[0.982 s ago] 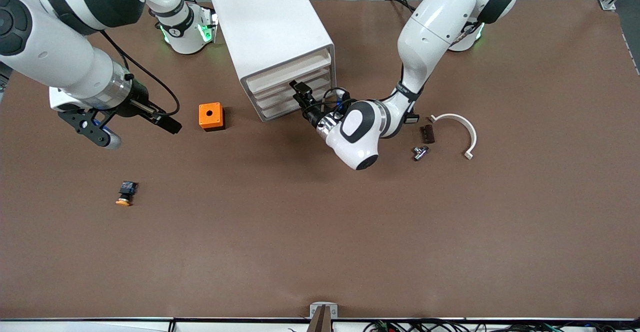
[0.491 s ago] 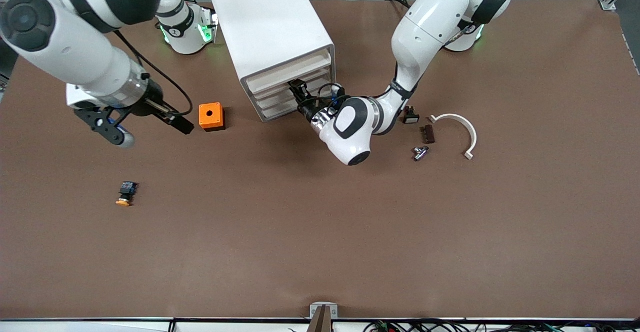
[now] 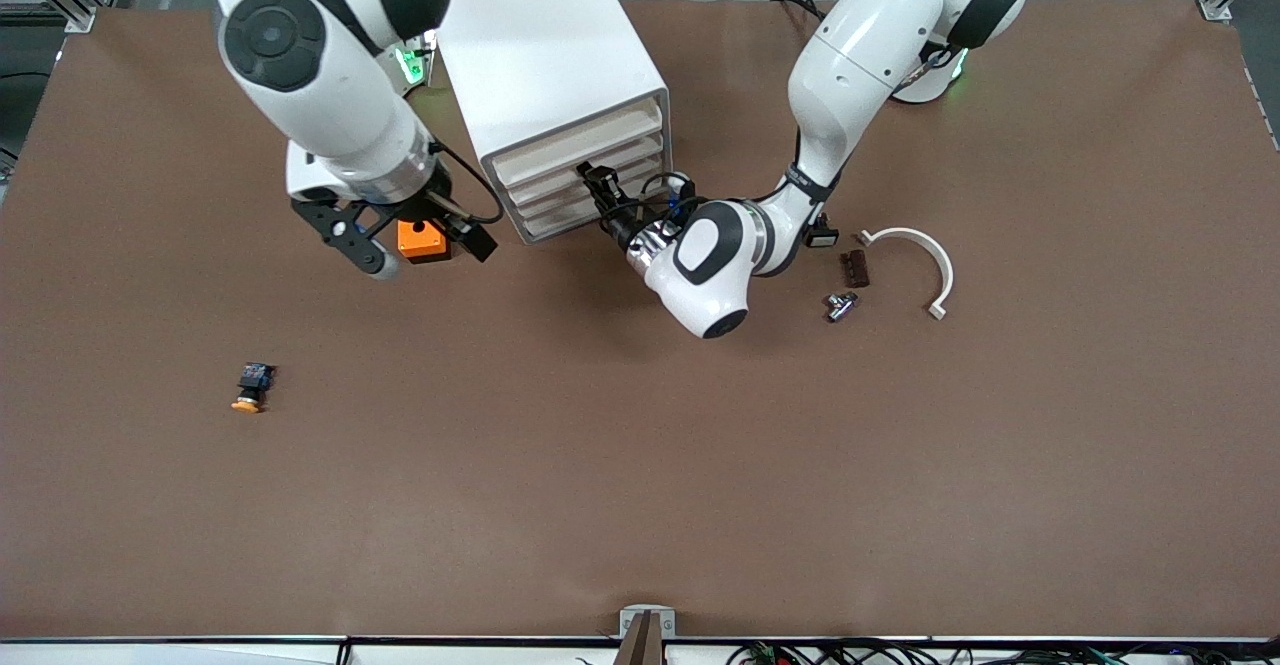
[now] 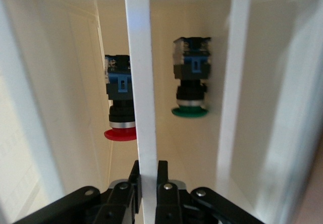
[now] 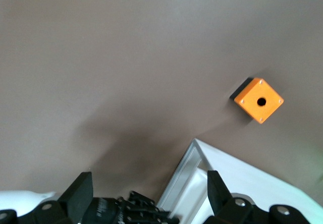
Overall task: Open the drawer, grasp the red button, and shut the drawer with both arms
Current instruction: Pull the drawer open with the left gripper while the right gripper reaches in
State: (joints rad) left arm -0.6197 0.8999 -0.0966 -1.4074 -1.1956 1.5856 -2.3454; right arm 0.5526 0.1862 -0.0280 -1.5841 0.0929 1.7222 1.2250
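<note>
The white drawer cabinet stands near the robots' bases. My left gripper is at its drawer fronts. In the left wrist view it is shut on a white drawer handle bar. The red-capped button lies inside a drawer, partly hidden by that bar, with a green-capped one beside it. My right gripper hangs open and empty over the orange box. In the right wrist view it is over the cabinet's corner and the bare table.
An orange-capped button lies toward the right arm's end, nearer the front camera. The orange box with a hole sits beside the cabinet. A white curved clip, a brown block and a metal fitting lie toward the left arm's end.
The right arm has swung from its end of the table toward the cabinet and now hangs over the orange box. The left gripper has stayed at the drawer fronts.
</note>
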